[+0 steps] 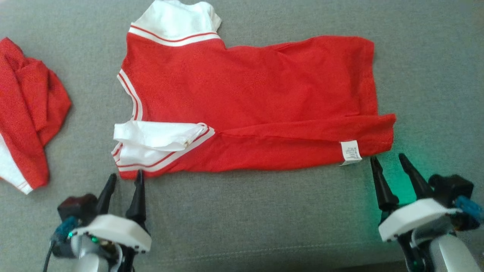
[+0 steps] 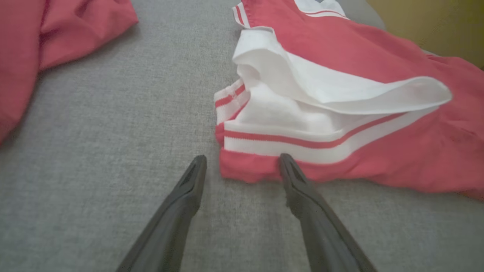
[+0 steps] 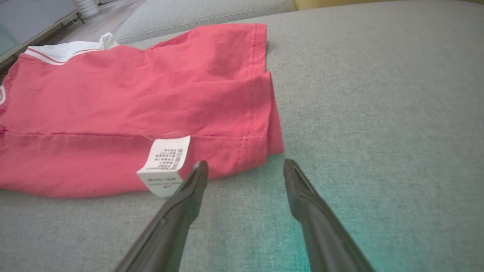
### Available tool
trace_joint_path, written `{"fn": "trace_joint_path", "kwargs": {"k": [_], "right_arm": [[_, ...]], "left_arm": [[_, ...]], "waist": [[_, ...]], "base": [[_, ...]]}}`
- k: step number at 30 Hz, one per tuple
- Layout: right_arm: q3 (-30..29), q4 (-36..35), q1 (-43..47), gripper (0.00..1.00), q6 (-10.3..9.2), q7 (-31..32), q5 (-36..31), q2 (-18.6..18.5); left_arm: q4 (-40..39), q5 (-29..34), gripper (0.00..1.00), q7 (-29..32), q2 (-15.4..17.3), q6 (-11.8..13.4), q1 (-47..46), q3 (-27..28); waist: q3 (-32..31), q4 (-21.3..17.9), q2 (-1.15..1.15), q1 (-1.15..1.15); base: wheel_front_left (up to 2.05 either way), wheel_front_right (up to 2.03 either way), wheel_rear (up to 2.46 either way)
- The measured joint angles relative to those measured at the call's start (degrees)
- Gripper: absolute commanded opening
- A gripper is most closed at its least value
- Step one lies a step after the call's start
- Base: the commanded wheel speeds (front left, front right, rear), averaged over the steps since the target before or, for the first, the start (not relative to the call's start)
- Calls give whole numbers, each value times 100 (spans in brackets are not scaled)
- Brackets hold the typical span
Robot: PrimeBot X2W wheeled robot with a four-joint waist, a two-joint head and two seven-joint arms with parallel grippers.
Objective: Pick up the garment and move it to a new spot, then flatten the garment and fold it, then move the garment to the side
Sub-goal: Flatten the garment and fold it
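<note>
- The garment [image 1: 245, 98], a red top with white striped trim, lies spread on the grey couch cushion [image 1: 245, 211], its long axis running left to right across the head view.
- Its near long edge is folded over onto the body, with a white sleeve [image 1: 159, 136] at the left end and a care label [image 1: 350, 152] at the right.
- The left gripper [image 1: 126, 173] is released, jaws wide, at the near-left corner. One fingertip is at the red hem, the other over bare cushion.
- The right gripper [image 1: 387, 156] is likewise spread and empty, just beside the near-right corner and the label.
- The garment lies straight ahead of both grippers, so each arm is nearer its own corner, likely for a two-handed pinch.
- A second red garment [image 1: 26, 105] sits crumpled well off to the left.
</note>
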Motion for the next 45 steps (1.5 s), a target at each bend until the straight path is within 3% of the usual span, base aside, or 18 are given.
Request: {"fn": "trace_joint_path", "kwargs": {"k": [13, 14, 15, 16, 17, 18, 19, 21, 32, 45], "right_arm": [[13, 554, -644, 100, 0, 313, 167, -30], [14, 582, -704, 100, 0, 315, 204, -35], [16, 613, -772, 100, 0, 326, 226, -35], [20, 641, -839, 100, 0, 330, 258, -35], [26, 662, -895, 100, 0, 337, 299, -35], [32, 683, -944, 100, 0, 342, 331, -35], [34, 708, -981, 59, 0, 364, 386, -38], [30, 715, -1004, 0, 0, 361, 454, -44], [-86, 385, -659, 0, 0, 390, 728, 25], [-411, -243, 444, 0, 0, 917, 806, 71]], "left_arm": [[370, -430, 100, 279, -9, -256, -637, -21], [387, -461, 80, 300, -9, -261, -676, -25], [404, -466, 53, 301, -2, -263, -719, -34], [432, -466, 37, 321, 1, -296, -765, -41], [458, -467, 11, 336, 8, -314, -815, -60], [477, -466, 0, 348, 10, -353, -842, -114], [488, -467, 0, 348, 10, -359, -856, -130], [495, -501, 0, 348, 15, -363, -876, -134], [162, -616, 0, 358, 20, -337, -689, -153], [-834, -720, 0, 1018, 180, 86, 543, -123]], "waist": [[334, 82, 0, 0], [356, 87, 0, 0], [376, 93, 0, 0], [396, 101, 0, 0], [412, 109, 0, 0], [427, 117, 0, 0], [440, 126, 0, 0], [456, 143, 0, 0], [286, 170, 0, 0], [-239, 137, 0, 0]], "base": [[0, 0, 0], [0, 0, 0], [0, 0, 0], [0, 0, 0], [0, 0, 0], [0, 0, 0], [0, 0, 0], [0, 0, 0], [0, 0, 0], [0, 0, 0]]}}
